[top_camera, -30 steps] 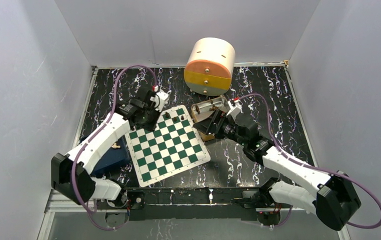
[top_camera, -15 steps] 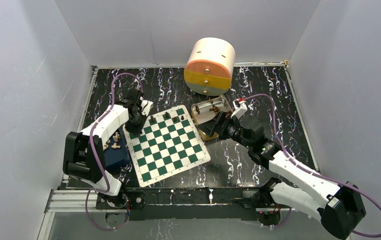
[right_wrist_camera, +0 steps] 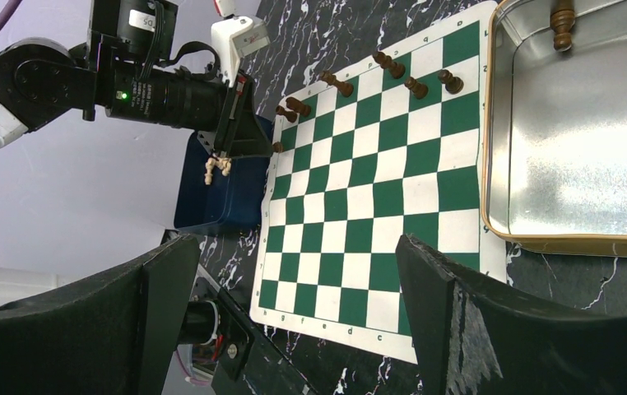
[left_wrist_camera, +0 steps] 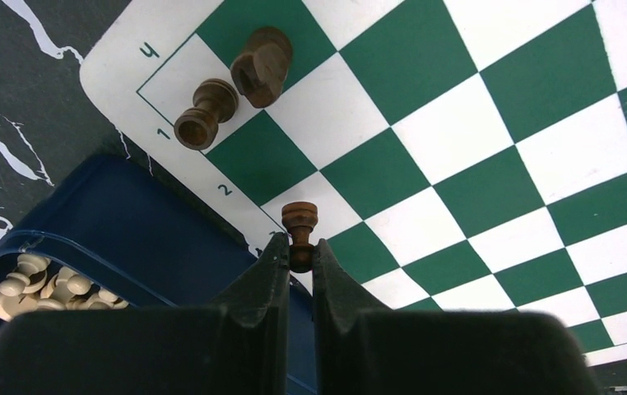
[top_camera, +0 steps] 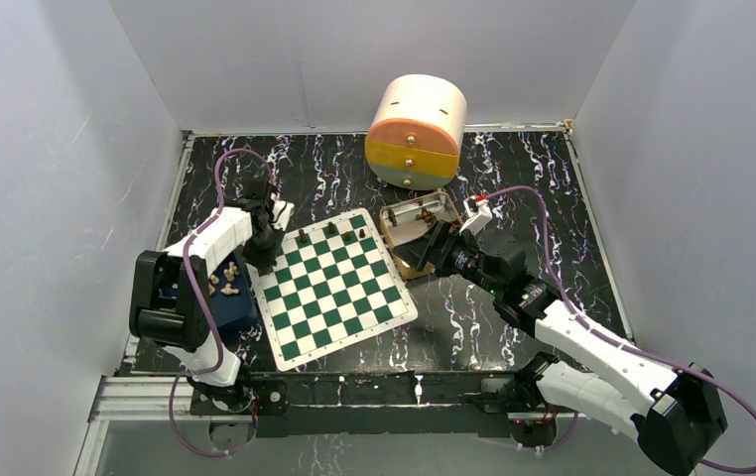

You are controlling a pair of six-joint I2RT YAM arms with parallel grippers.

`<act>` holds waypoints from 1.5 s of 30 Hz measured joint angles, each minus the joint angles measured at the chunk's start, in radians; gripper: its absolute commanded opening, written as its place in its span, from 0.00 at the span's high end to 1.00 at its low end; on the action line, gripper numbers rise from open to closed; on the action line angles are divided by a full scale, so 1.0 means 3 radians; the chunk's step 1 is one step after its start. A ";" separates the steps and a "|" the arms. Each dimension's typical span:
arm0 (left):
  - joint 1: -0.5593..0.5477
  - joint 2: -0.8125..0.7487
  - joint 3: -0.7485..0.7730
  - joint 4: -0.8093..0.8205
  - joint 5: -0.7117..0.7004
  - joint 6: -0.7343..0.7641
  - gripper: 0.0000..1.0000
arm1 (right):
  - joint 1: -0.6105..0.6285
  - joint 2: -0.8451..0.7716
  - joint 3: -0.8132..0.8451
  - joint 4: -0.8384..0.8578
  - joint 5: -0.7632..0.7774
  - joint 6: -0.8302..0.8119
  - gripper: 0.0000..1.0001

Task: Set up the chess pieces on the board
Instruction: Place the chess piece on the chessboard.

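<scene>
The green-and-white board (top_camera: 339, 293) lies mid-table; it also shows in the left wrist view (left_wrist_camera: 458, 123) and the right wrist view (right_wrist_camera: 359, 206). Several brown pieces (top_camera: 331, 231) stand along its far edge. My left gripper (top_camera: 261, 253) is at the board's left edge, shut on a small brown pawn (left_wrist_camera: 299, 234) just above the border. A rook (left_wrist_camera: 205, 117) and a knight (left_wrist_camera: 261, 62) stand on the corner squares beyond it. My right gripper (top_camera: 434, 248) hovers open and empty by the board's right side (right_wrist_camera: 294, 247).
A blue box (top_camera: 227, 302) holding white pieces (left_wrist_camera: 30, 284) sits left of the board, under my left gripper. A tan tin tray (top_camera: 409, 213) with a brown piece (right_wrist_camera: 563, 20) lies right of the board. A round drawer unit (top_camera: 416, 134) stands at the back.
My left arm has drawn back from the board's far corner to its left edge, by the blue box. The right arm shifted slightly right.
</scene>
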 measured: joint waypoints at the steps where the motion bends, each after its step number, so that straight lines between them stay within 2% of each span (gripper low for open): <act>1: 0.0005 0.0000 -0.0003 0.0011 -0.0005 0.0000 1.00 | 0.0000 0.0000 0.0000 0.0000 0.0000 0.0000 0.01; 26: 0.0029 0.0163 -0.0010 0.0175 -0.0174 0.0000 0.99 | 0.0000 0.0000 0.0000 0.0001 0.0001 0.0000 0.01; 34: 0.0032 0.0178 -0.0014 0.0205 -0.0188 0.0001 0.92 | 0.0000 0.0004 0.0000 0.0003 0.0000 0.0000 0.01; 45: 0.0032 0.0221 -0.0014 0.0234 -0.0183 0.0008 0.72 | 0.0000 0.0023 0.0000 0.0011 0.0000 0.0000 0.01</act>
